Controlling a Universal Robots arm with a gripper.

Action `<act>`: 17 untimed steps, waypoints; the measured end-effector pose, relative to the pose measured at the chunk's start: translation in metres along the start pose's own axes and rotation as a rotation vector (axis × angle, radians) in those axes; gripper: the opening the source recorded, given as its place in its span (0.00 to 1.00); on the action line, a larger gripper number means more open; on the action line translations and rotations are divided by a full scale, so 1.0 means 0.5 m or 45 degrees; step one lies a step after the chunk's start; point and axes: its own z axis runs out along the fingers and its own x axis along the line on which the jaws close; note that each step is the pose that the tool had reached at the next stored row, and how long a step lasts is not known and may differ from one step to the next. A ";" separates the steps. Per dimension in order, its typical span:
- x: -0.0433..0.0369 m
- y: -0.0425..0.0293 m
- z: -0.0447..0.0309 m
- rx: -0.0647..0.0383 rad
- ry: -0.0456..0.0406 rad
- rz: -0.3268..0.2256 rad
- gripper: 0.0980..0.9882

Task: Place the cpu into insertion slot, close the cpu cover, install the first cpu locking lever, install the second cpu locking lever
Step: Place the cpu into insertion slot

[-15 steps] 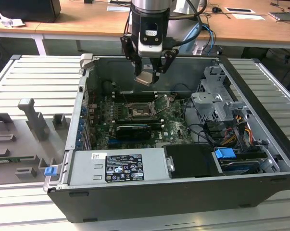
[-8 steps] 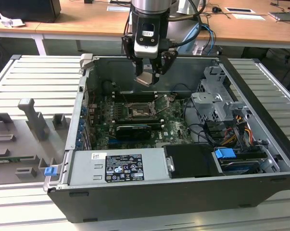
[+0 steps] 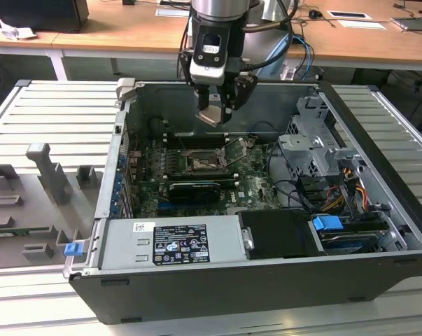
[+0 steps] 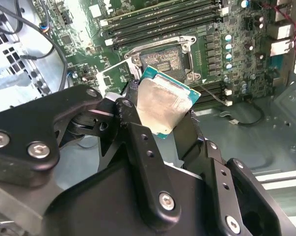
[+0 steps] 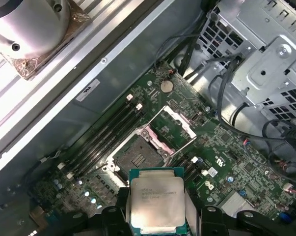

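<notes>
My gripper (image 3: 215, 112) hangs over the open computer case, shut on the cpu (image 3: 211, 114), a small square chip with a dull silvery top. In both wrist views the cpu (image 4: 162, 104) (image 5: 156, 199) sits clamped by its edges between the black fingers (image 4: 133, 128). The insertion slot (image 3: 200, 163) (image 4: 162, 60) (image 5: 135, 157) lies bare on the green motherboard, straight below the chip and well apart from it. The cpu cover (image 3: 236, 150) (image 5: 175, 123), a thin metal frame, stands swung up and open beside the slot.
Memory slots (image 5: 106, 135) run along the socket. A black card (image 3: 193, 189) lies in front of it. A grey drive cage (image 3: 312, 143) with cables fills the exterior view's right of the case, and the power supply (image 3: 172, 241) sits at the front.
</notes>
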 end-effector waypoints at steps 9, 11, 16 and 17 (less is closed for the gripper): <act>0.000 0.000 0.003 -0.003 -0.013 0.145 0.49; 0.000 0.000 0.003 -0.003 -0.014 0.166 0.49; 0.000 0.000 0.005 -0.004 -0.019 0.226 0.49; 0.000 0.000 0.005 -0.004 -0.021 0.240 0.49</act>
